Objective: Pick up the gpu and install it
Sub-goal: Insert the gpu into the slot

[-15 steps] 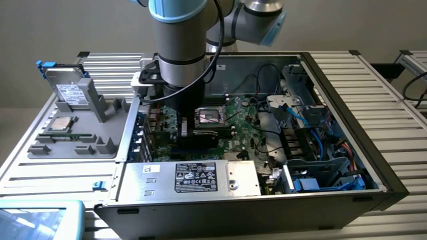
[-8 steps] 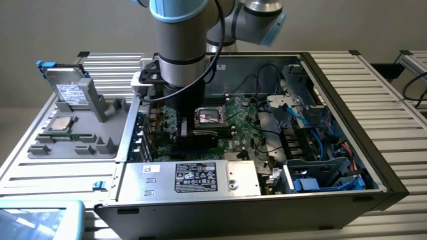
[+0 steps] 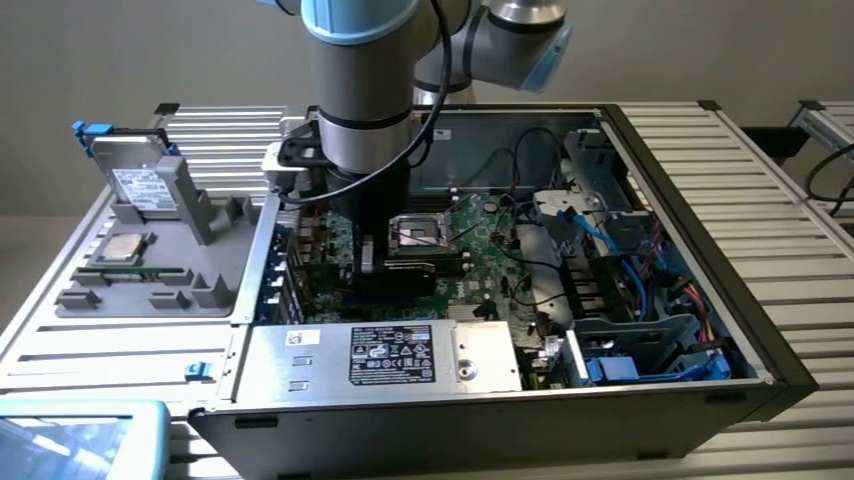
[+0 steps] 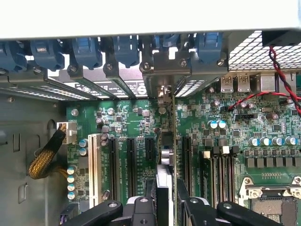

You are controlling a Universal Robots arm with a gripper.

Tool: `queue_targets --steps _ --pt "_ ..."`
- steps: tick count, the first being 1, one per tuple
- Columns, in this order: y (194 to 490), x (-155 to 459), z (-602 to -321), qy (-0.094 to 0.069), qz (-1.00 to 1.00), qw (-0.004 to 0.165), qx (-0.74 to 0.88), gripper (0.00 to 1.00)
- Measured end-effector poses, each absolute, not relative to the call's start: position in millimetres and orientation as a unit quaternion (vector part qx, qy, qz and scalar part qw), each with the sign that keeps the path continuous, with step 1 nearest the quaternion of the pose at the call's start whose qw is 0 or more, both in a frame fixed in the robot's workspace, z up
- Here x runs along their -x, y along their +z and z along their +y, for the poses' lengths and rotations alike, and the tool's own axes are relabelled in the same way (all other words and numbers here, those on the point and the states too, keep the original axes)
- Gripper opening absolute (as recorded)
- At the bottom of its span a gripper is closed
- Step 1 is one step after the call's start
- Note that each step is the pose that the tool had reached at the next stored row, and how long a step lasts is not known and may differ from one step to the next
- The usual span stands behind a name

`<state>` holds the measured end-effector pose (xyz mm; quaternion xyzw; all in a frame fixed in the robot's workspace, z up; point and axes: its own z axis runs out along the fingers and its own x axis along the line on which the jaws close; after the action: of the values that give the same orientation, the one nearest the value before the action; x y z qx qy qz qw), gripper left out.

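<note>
The gpu (image 4: 165, 157) stands on edge over the green motherboard (image 4: 127, 117), its thin board edge running up to a silver end bracket (image 4: 162, 90) at the case's rear slot openings. My gripper (image 4: 164, 197) is shut on the gpu, with one black finger (image 4: 149, 193) on each side of the card. The card sits between two black expansion slots (image 4: 132, 160); I cannot tell whether it touches a slot. In the exterior view my gripper (image 3: 378, 262) reaches down into the open computer case (image 3: 694, 330), beside the CPU socket (image 3: 416, 232).
A silver power supply (image 3: 387, 355) fills the case's near side. Blue and black cables (image 3: 627, 260) lie at the exterior view's right. Outside the case on the left, a grey fixture (image 3: 147, 270) holds a silver hard drive (image 3: 140, 185). A braided cable (image 4: 44, 160) lies beside the motherboard.
</note>
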<state>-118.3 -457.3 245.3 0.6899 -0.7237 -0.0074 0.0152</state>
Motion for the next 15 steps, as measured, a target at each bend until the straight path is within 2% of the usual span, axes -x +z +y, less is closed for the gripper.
queue_targets --steps 15 --pt "245.1 115.3 -457.4 -0.007 -0.724 0.017 -0.690 0.28"
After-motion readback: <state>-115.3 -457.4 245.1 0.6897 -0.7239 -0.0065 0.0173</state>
